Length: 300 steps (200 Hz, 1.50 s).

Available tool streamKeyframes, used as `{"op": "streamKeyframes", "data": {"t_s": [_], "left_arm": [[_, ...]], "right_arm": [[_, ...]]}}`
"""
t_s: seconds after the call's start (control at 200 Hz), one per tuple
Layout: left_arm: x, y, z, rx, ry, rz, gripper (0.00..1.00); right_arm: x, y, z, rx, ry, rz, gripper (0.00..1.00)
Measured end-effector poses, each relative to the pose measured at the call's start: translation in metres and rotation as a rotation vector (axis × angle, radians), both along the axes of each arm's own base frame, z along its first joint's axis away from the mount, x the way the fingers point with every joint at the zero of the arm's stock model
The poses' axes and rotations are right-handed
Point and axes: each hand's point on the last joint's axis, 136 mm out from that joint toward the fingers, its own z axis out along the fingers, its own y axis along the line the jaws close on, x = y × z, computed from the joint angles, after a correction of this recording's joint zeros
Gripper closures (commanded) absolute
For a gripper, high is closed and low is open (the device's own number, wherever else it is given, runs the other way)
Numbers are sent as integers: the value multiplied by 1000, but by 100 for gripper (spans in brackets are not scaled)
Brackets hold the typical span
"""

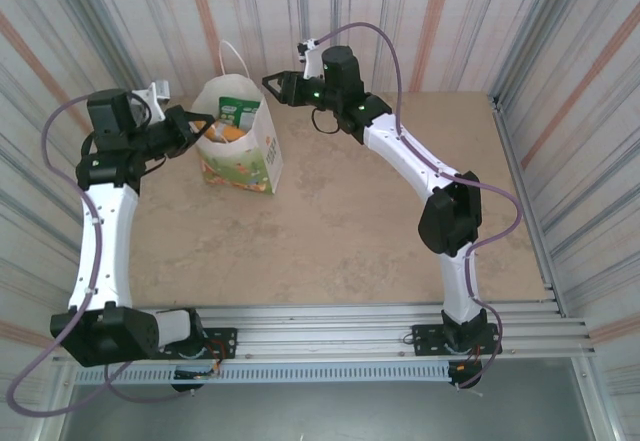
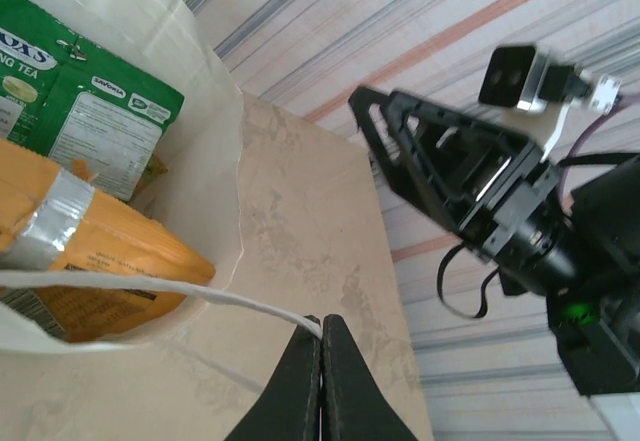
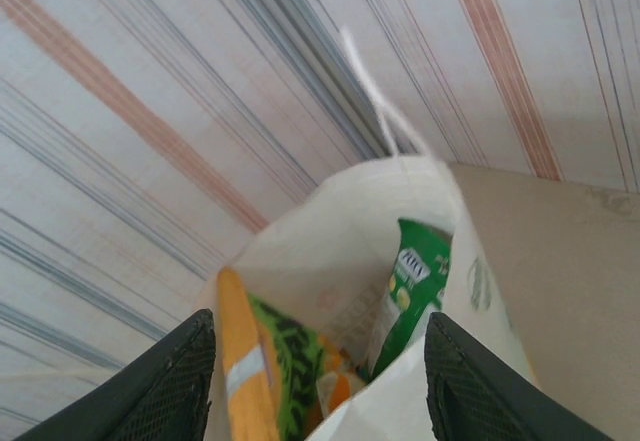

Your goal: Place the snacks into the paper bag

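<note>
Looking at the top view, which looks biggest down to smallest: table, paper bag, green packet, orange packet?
1. table
2. paper bag
3. green packet and orange packet: alike, both partly hidden inside the bag, so unranked.

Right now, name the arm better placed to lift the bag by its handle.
Likely left: the left end effector is shut on the handle of the paper bag. The right end effector hangs open at the bag's mouth, empty.

One paper bag (image 1: 245, 166) stands near the far left corner of the surface (image 1: 350, 231). At least three snacks show inside: one yellow-orange packet (image 3: 235, 361), one green-and-black packet (image 3: 285, 356), one bright green packet (image 3: 415, 281).
</note>
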Motion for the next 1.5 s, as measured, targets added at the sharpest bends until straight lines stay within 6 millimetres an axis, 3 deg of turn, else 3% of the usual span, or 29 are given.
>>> {"op": "streamKeyframes", "data": {"t_s": [0.2, 0.466, 0.651, 0.927, 0.987, 1.027, 1.157, 1.353, 1.503], "left_arm": [[-34, -4, 1, 43, 11, -23, 100], [-69, -2, -1, 90, 29, -15, 100], [-79, 1, -1, 106, 31, -3, 100], [-80, 2, -3, 109, 37, 1, 100], [-81, 2, -2, 113, 35, 6, 100], [-81, 3, -3, 114, 36, 8, 100], [-82, 3, -3, 118, 35, 9, 100], [-82, 3, -3, 126, 28, 7, 100], [-77, 3, -4, 132, 28, 0, 100]], "right_arm": [[3, 6, 17, 5, -38, 8, 40], [5, 31, -5, -26, -20, 76, 39], [3, 46, -30, -47, 10, 129, 39], [0, 71, -33, -2, -33, 217, 43], [0, 77, -33, 9, -47, 234, 47], [0, 81, -34, 14, -51, 244, 56], [-1, 89, -42, 15, -54, 263, 100], [0, 89, -43, -10, -79, 242, 100], [1, 73, -41, -58, -79, 171, 100]]}}
